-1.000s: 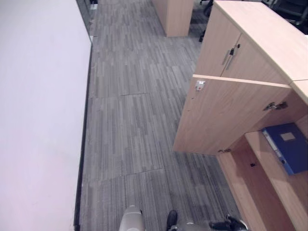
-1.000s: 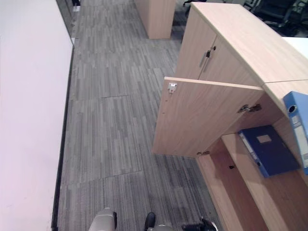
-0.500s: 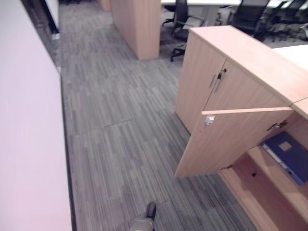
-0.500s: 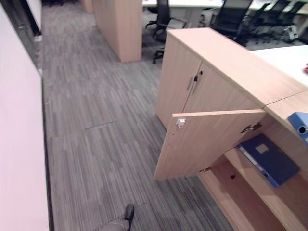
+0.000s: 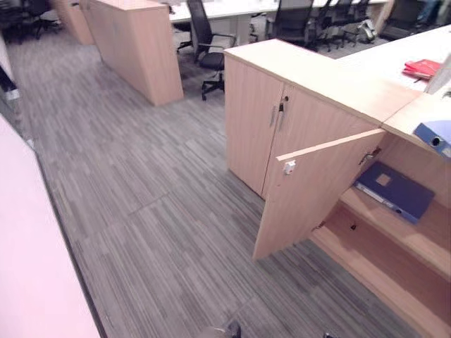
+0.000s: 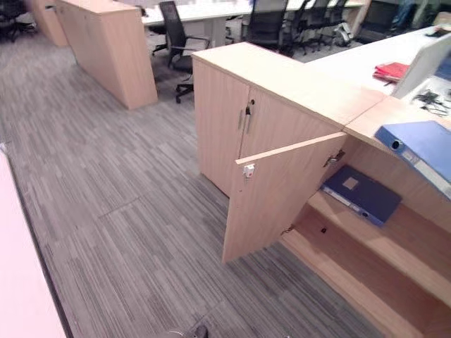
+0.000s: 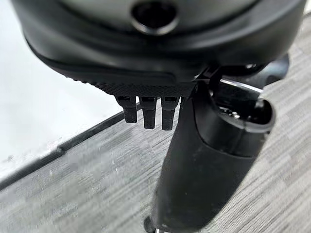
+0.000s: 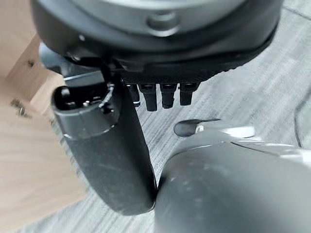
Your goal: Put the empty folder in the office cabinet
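- I am looking along my left hand (image 7: 160,73), whose dark bulk is taking up the upper part of the left wrist view.
- Its fingers (image 7: 148,112) are hanging straight in a short row, holding nothing, with the thumb (image 7: 204,179) standing out thick and dark beside them.
- Past them, grey striped carpet (image 7: 82,194) is lying below the hand.
- A pale wall (image 7: 43,121) is meeting the carpet along a dark baseboard strip (image 7: 63,145) that is running slantwise behind the fingers.
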Tool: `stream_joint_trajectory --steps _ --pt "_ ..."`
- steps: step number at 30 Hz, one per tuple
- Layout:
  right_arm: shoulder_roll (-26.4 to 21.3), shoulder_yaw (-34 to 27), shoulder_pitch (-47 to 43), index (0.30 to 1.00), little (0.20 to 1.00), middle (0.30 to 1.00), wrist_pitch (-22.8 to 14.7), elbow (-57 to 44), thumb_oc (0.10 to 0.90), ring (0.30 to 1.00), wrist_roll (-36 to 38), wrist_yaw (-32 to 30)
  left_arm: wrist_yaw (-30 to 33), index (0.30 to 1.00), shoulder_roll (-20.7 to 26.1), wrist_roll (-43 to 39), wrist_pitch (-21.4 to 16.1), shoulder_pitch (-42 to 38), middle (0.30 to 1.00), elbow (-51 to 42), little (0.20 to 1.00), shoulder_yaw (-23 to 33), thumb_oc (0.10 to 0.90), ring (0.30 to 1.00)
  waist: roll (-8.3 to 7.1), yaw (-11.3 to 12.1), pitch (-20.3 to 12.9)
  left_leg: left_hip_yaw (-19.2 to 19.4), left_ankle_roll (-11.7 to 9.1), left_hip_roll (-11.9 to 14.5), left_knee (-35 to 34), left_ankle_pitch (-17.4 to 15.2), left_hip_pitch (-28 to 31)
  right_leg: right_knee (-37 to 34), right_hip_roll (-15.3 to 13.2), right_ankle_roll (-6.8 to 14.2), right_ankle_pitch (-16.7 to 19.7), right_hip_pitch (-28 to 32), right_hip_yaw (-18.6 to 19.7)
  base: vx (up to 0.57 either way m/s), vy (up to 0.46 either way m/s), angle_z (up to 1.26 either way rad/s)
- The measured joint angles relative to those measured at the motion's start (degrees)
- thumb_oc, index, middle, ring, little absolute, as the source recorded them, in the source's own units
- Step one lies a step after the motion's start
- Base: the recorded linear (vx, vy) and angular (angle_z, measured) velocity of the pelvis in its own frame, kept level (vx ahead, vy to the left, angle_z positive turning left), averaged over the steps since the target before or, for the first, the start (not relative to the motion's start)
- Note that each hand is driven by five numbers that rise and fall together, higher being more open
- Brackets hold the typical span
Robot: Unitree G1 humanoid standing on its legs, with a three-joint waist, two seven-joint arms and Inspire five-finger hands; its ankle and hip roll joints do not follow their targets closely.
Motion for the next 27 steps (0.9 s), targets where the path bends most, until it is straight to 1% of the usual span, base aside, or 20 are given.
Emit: stream_joint_trajectory --steps 3,6,7,8,9,10,11,12,13,14,15,18,19,20,21,22,24,25,26,27 --pt "0.09 -0.63 0.54 0.9 0.9 0.9 -0.12 -1.71 0.8 0.9 0.42 -0.03 0.11 0.9 0.46 1.02 -0.1 0.34 0.9 0.11 0.9 -0.63 0.8 0.9 0.35 0.03 -0.01 2.05 -1.6 0.55 -6.93 1.37 3.33 3.44 -0.22 1.42 0.97 -1.62 -0.91 0.05 -0.005 -0.5" --pt "0.35 -1.22 2.01 0.9 0.9 0.9 -0.05 -4.8 0.8 0.9 0.43 -0.51 0.72 0.9 0.14 1.59 -0.06 1.5 0.9 0.13 0.9 -2.09 0.8 0.9 1.42 0.13 -0.5 7.61 -5.96 2.12 -15.88 3.66 8.14 1.93 -1.55 3.61 4.58 -1.56 -11.64 0.05 -0.1 -0.84" --pt "0.77 -0.89 2.17 0.9 0.9 0.9 -0.12 -5.99 0.8 0.9 0.44 -0.61 0.82 0.9 0.38 1.7 -0.03 1.23 0.9 -0.01 0.9 -1.94 0.8 0.9 0.18 -0.7 -0.67 7.9 -5.73 1.32 -15.44 3.85 8.03 0.65 -2.14 5.35 5.99 -2.1 -12.95 0.03 -0.151 -0.71" --pt "0.89 -0.38 2.23 0.9 0.9 0.9 -0.24 -6.67 0.8 0.9 0.45 -0.73 0.91 0.9 0.74 1.85 0.07 1.09 0.9 0.2 0.9 -1.75 0.8 0.9 -0.18 -1.04 -0.19 7.88 -5.46 1.13 -11.98 3.94 5.51 0.66 -3.1 6.23 5.98 -2.63 -12.86 0.03 -0.153 -0.64" --pt "0.88 -0.41 2.03 0.9 0.9 0.9 -0.05 -6.94 0.8 0.9 0.46 -0.66 1.1 0.9 0.78 1.91 0.18 0.77 0.9 0.23 0.9 -2.57 0.8 0.9 -0.49 -0.57 0.1 10.32 -3.55 1.5 -11.46 5.31 5.19 -0.65 -3.39 6.94 5.61 -2.92 -12.85 0.05 -0.11 -0.58" --pt "0.9 -0.45 1.76 0.9 0.9 0.9 0.13 -6.64 0.8 0.9 0.46 -0.72 1.2 0.9 0.62 1.94 0.2 0.94 0.9 0.29 0.9 -2.67 0.8 0.9 -0.5 -0.24 0.11 10.87 -3.56 1.51 -11.62 5.31 5.34 -2.13 -3.55 6.85 5.75 -2.95 -12.8 0.13 -0.189 -0.91" --pt "0.6 -1.94 1.81 0.9 0.9 0.9 0.06 -6.61 0.8 0.9 0.58 -0.67 1.1 0.9 -0.02 1.92 0.03 -0.64 0.9 0.46 0.9 -5.02 0.8 0.9 1.15 -0.79 0.27 10.77 -5.6 3.08 -14.48 4.01 4.75 -7.02 -0.02 6.86 6.47 -4.32 -14.53 0.12 -0.139 -0.69" --pt "1.19 -2.36 1.92 0.9 0.9 0.9 -0.02 -6.73 0.8 0.9 0.64 -0.81 1.04 0.9 0.15 1.93 -0.09 -1.88 0.9 0.46 0.9 -4.98 0.8 0.9 0.72 -1.73 0.03 11.33 -5.06 1.89 -14.19 3.42 4.66 -8.53 -0.17 7.06 6.29 -5.36 -14.62 0.22 -0.211 -0.34" --pt "1.18 -2.15 1.5 0.9 0.9 0.9 -0.6 -7.69 0.8 0.9 0.98 -1.14 1.15 0.9 0.81 1.9 0.32 -4.61 0.9 1.55 0.9 -4.51 0.8 0.9 -1.59 -4.11 2.77 12.08 -0.37 2.37 0.27 -0.38 2.69 -8.34 -2.57 10.06 5.55 -6.5 -13.7 0.14 -0.13 -0.23" --pt "0.19 -1.97 2.16 0.9 0.9 0.9 -0.77 -8.02 0.8 0.9 1.34 -0.94 1.08 0.9 0.38 1.91 0.38 -4.91 0.9 1.23 0.9 -4.38 0.8 0.9 0.44 -3.87 2.97 11.16 -1.04 4.9 -1.48 -1.81 4.98 -7.93 -0.77 10.33 5.52 -7.09 -14.74 0.34 -0.313 -0.54" --pt "0.69 -2.88 1.23 0.9 0.9 0.9 -0.69 -7.62 0.8 0.9 3.07 -1.15 1.38 0.9 0.39 1.91 0.06 -5.64 0.9 0.93 0.9 -5.14 0.8 0.9 -0.88 -3.73 4.73 11.82 -0.34 2.91 -3.07 -1.01 6.73 -7.75 -2.71 7.93 8.22 -7.56 -16.25 0.2 -0.183 -0.67" --pt "0.41 -4.2 1.34 0.9 0.9 0.9 -0.87 -7.77 0.8 0.9 3.29 -1.06 1.06 0.9 -0.32 2.35 -0.85 -8.32 0.9 -1.78 0.9 -7.78 0.8 0.9 0.21 -3.77 4.68 11.52 -1.98 5.04 -6.67 -0.23 6.54 -2.89 -1.65 7.01 9.69 -7.66 -18.44 0.3 -0.266 0.04" --pt "0.67 -4.39 1.8 0.9 0.9 0.9 -0.71 -7.28 0.8 0.9 3.23 -1.11 1.15 0.9 -0.25 3.29 -0.9 -9.09 0.9 -2.67 0.9 -8.37 0.8 0.9 -1.35 -3.93 4.13 11.13 -4.18 4.57 -9.14 0.66 7.47 -1.17 -1.99 7.35 8.98 -7.43 -18.57 0.31 -0.28 0.66" --pt "1.36 -4.26 0.49 0.9 0.9 0.9 -0.87 -5.36 0.8 0.9 3.05 -0.83 1.12 0.9 1.3 3.56 0.09 -11.81 0.9 -4.0 0.9 -10.21 0.8 0.9 -4.33 -5.18 4.78 9.55 -3.1 4.97 3.35 -1.28 3.85 -0.35 -3.75 8.55 8.36 -5.59 -20.07 0.31 -0.277 0.54" --pt "0.11 -4.01 -0.24 0.9 0.9 0.9 -0.71 -4.58 0.8 0.9 3.07 -0.76 1.11 0.9 0.71 3.74 0.45 -11.84 0.9 -4.48 0.9 -10.98 0.8 0.9 -2.31 -5.34 5.4 7.74 -4.33 8.46 9.21 -4.03 3.91 0.66 -1.25 8.32 8.71 -4.98 -20.55 0.33 -0.281 0.26" --pt "-0.67 -2.7 -0.33 0.9 0.9 0.9 -0.97 -3.67 0.8 0.9 3.04 -0.95 0.83 0.9 0.12 4.42 0.32 -11.37 0.9 -5.69 0.9 -11.28 0.8 0.9 -1.15 -5.16 5.29 6.67 -5.72 9.49 4.14 -5.86 6.93 2.39 -0.1 7.67 8.91 -5.08 -19.98 0.31 -0.275 -0.09" --pt "-1.05 -2.76 0.14 0.9 0.9 0.9 -1.13 -2.93 0.8 0.9 3.21 -1.16 0.91 0.9 0.4 5.6 0.62 -11.85 0.9 -7.61 0.9 -14.1 0.8 0.9 -1.74 -6.32 4.6 6.58 -6.12 9.87 -1.43 -4.61 9.14 4.45 -0.36 6.43 7.98 -6.33 -20.15 0.28 -0.292 0.3" --pt "-1.65 -3.26 0.31 0.9 0.9 0.9 -1.08 -1.96 0.8 0.9 3.13 -1.62 0.52 0.9 0.39 6.16 0.6 -12.01 0.9 -10.99 0.9 -17.63 0.8 0.9 -1.95 -6.78 4.46 6.4 -6.66 10.83 -5.42 -0.98 9.87 6.53 -0.07 4.12 6.6 -7.58 -20.44 0.25 -0.295 0.41" --pt "-1.85 -3.26 0.08 0.9 0.9 0.9 -1.06 -1.57 0.8 0.9 3.03 -1.76 0.37 0.9 0.96 6.69 0.86 -12.07 0.9 -12.32 0.9 -18.44 0.8 0.9 -2.05 -6.96 4.42 6.24 -6.91 11.21 -6.33 -0.02 9.73 6.81 0.17 3.52 6.22 -7.63 -20.37 0.22 -0.28 0.45" --pt "-1.94 -3.27 1.31 0.9 0.9 0.9 -0.8 -1.46 0.8 0.9 2.93 -1.95 -0.42 0.9 1.21 8.22 1.35 -12.14 0.9 -16.59 0.9 -20.05 0.8 0.9 -3.21 -7.18 3.76 5.79 -7.25 11.85 -8.84 3.05 9.69 3.96 1.03 2.89 6.83 -6.42 -20.32 0.2 -0.271 0.38"
